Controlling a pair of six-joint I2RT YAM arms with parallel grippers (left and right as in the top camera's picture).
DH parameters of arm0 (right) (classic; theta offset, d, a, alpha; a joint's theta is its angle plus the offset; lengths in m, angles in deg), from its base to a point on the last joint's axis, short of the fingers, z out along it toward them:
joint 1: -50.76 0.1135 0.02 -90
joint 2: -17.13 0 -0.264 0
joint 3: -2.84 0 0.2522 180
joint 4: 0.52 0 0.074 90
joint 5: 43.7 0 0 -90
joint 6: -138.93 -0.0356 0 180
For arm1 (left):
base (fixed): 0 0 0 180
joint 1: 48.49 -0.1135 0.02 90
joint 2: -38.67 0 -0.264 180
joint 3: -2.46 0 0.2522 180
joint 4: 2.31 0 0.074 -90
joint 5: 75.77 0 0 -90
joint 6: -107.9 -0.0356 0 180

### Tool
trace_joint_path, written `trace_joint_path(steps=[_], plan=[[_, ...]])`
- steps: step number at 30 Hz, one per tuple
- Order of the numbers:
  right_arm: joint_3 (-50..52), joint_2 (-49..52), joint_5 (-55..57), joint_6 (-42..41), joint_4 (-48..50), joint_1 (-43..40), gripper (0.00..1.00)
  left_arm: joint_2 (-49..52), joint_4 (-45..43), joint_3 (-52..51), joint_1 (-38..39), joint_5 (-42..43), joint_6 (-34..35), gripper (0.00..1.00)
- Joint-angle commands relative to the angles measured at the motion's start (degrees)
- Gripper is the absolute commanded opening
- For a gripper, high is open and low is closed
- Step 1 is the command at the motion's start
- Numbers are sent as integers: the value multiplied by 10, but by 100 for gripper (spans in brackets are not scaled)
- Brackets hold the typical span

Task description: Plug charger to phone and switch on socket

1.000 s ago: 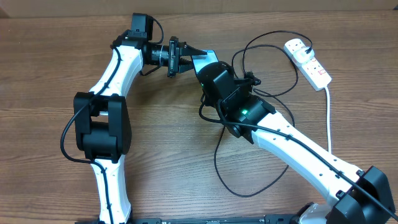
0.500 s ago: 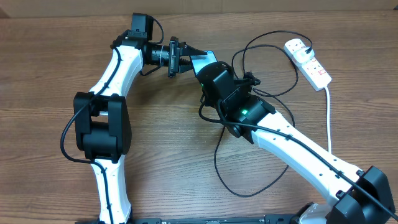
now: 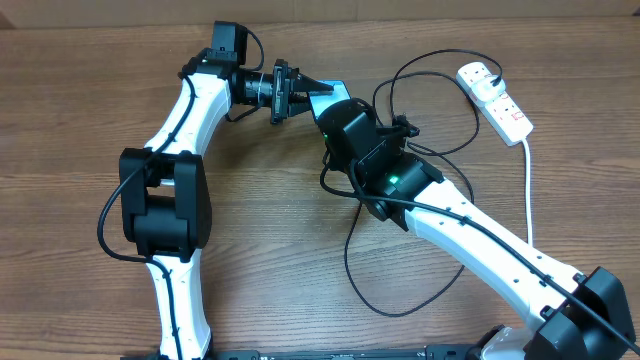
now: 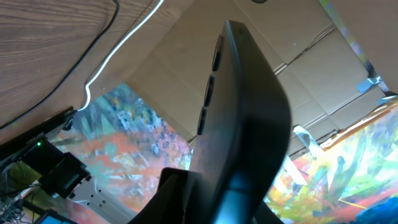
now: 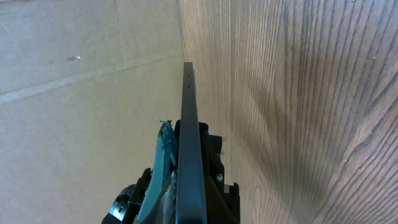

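Observation:
The phone is held off the table at the back centre, and only a patch of its blue screen shows between the two arms. My left gripper is closing on it. In the left wrist view the phone rises edge-on from the jaws with its side buttons showing. My right gripper is shut on the phone, which stands edge-on in its jaws. The charger, a thin black cable, loops over the table, and its plug sits in the socket, a white power strip with a red switch. I cannot make out the connector tip.
The socket's thick white cord runs down the right side toward the front. The charger's loops lie under and around the right arm. In the left wrist view the white cord crosses the wooden table.
The left gripper has closed slightly. Nothing else has visibly moved.

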Motion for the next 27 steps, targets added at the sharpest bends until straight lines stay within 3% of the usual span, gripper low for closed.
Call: trace_joint_path(steps=[1, 6, 10, 18, 21, 22, 25, 27], plan=[[-16, -2, -13, -43, 0, 0, 4, 0, -2, 13, 1, 1, 1, 20], [-16, -2, -16, -43, 0, 0, 5, 0, -2, 13, 1, 1, 2, 9], [-16, -2, -17, -41, 0, 0, 8, 0, -2, 13, 1, 1, 2, 6], [-16, -2, -18, -6, 1, 0, 34, 0, -2, 13, 1, -12, 1, 4], [-16, -2, -16, -6, 0, 0, 54, 0, -2, 13, 1, -26, 1, 4], [-16, -2, -7, -3, 0, -1, 55, 0, -2, 13, 0, -30, -1, 4], [-16, -5, 51, 62, 1, -4, 56, 0, -2, 13, -8, -47, -21, 4], [-16, -11, 87, 124, 1, -10, 71, 0, -2, 13, -17, -65, -45, 4]])
